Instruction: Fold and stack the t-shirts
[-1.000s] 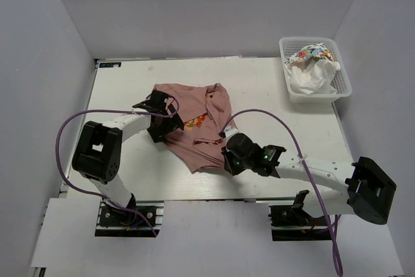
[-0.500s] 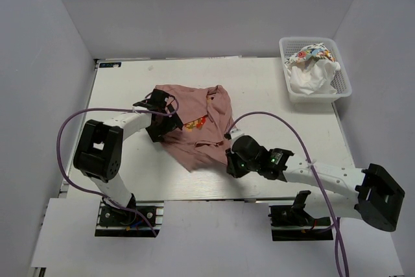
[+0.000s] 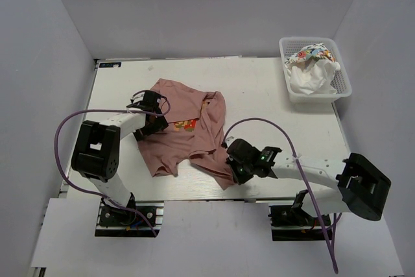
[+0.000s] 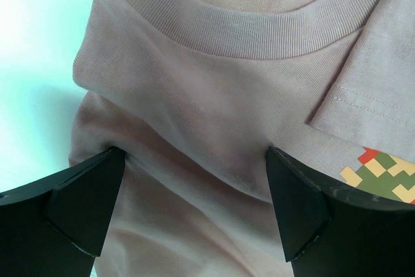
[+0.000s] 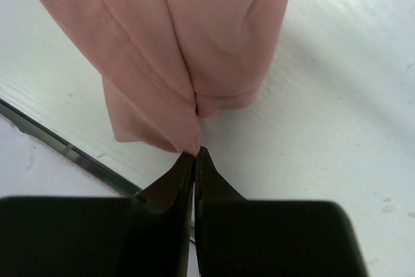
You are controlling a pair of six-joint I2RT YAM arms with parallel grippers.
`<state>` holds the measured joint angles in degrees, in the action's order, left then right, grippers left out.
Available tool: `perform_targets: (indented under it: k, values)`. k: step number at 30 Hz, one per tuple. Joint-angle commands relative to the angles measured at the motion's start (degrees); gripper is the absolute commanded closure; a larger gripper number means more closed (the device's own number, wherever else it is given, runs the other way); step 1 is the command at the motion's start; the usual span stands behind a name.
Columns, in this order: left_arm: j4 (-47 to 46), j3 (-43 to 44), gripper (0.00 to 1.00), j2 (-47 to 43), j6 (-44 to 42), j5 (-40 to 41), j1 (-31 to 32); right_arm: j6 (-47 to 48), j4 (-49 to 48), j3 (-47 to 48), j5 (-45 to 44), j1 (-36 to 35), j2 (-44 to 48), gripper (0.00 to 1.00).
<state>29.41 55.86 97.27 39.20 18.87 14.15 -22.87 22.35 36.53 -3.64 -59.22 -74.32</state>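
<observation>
Left tool (image 4: 194, 192) is wide open and holds nothing. It straddles the pink t-shirt (image 3: 185, 144), ribbed collar (image 4: 259, 37) just ahead of the jaws. The cloth looks light and limp, likely to sag and slip, so it's best taken at hems or corners. Right tool (image 5: 196, 159) is clamped on a hem corner. Only the right wrist view shows that pinch. Only the top view shows the white t-shirts (image 3: 310, 76) in the basket (image 3: 314, 98), well off to its right.

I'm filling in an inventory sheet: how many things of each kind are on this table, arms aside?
pink t-shirt: 1
white lattice basket: 1
heap of white and printed cloth in the basket: 1, garments in it cannot be counted
Total: 3
</observation>
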Motion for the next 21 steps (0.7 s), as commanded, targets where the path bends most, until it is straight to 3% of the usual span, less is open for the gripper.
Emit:
perform_targets:
  k: [1, 7, 12, 21]
  values:
    - [2.8, -2.9, 0.00, 1.1, -0.9, 0.6, -0.4, 0.6, -2.2, 4.7, -2.6, 0.6, 2.1, 1.00]
    - [2.8, -2.3, 0.00, 1.7, -1.4, 0.6, -1.0, -9.4, -1.9, 8.2, -16.8, 4.3, 7.1, 1.00]
    - [4.1, -1.7, 0.00, 2.2, -1.4, 2.0, -1.0, -18.3, 5.9, 9.4, -31.0, 13.7, 13.4, 1.00]
    - [4.1, -0.6, 0.00, 2.8, -1.4, 2.0, -1.0, -23.4, 19.7, 6.6, -42.1, 30.3, 23.5, 1.00]
